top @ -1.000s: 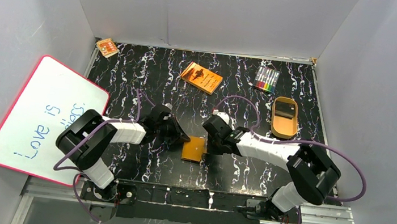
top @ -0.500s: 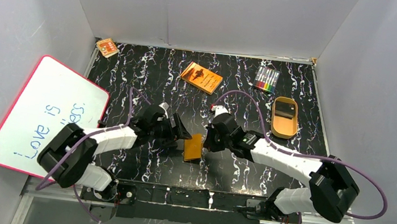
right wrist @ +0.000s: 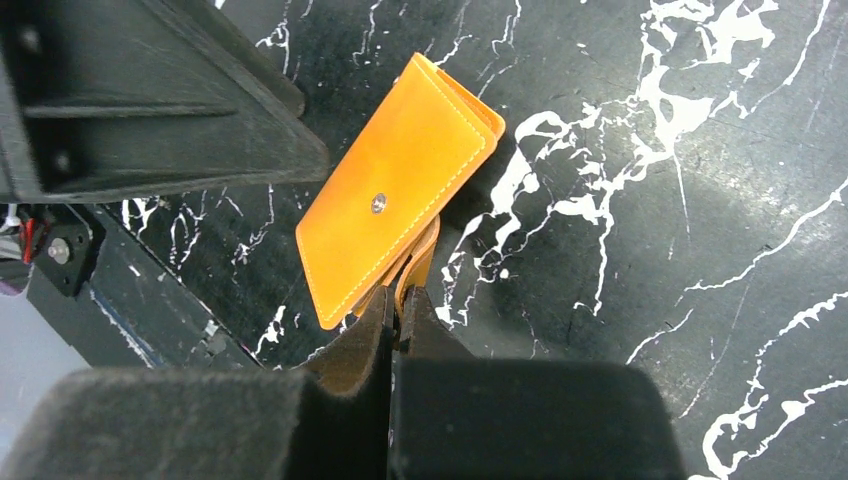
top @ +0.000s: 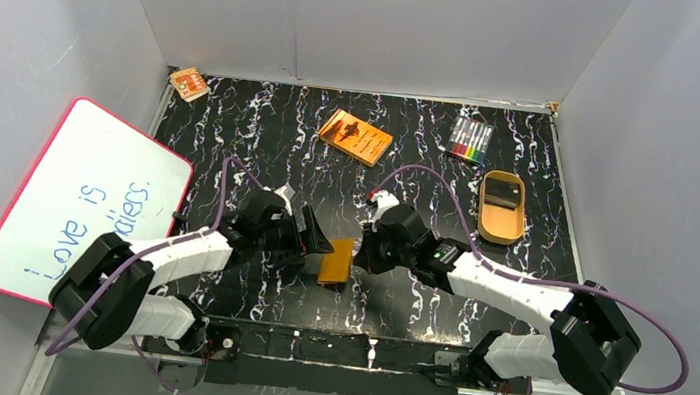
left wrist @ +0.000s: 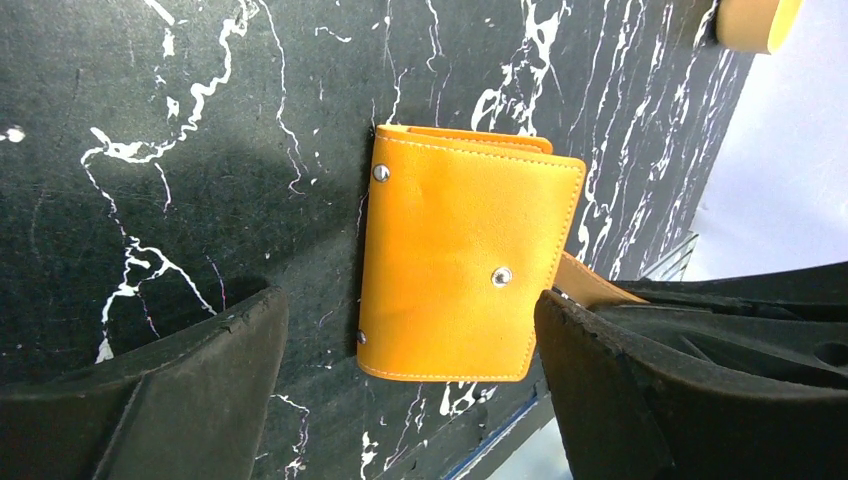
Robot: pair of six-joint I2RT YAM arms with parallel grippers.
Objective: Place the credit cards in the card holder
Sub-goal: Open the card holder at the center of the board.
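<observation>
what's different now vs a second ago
The left gripper opened wide, its fingers now on either side of the card holder. The right gripper closed on the holder's snap tab. The card holder stayed folded but was lifted; book, markers and tray unchanged.

The card holder [right wrist: 395, 215] is folded; its interior is hidden. The right gripper [right wrist: 400, 300] covers the tab end. A tan object [left wrist: 750, 20] is cut by the top edge. Print on the book [top: 355, 137] is illegible.

Left hand [left wrist: 408, 303] released the card holder [left wrist: 460, 240]; right hand [right wrist: 398, 300] now pinches it.
</observation>
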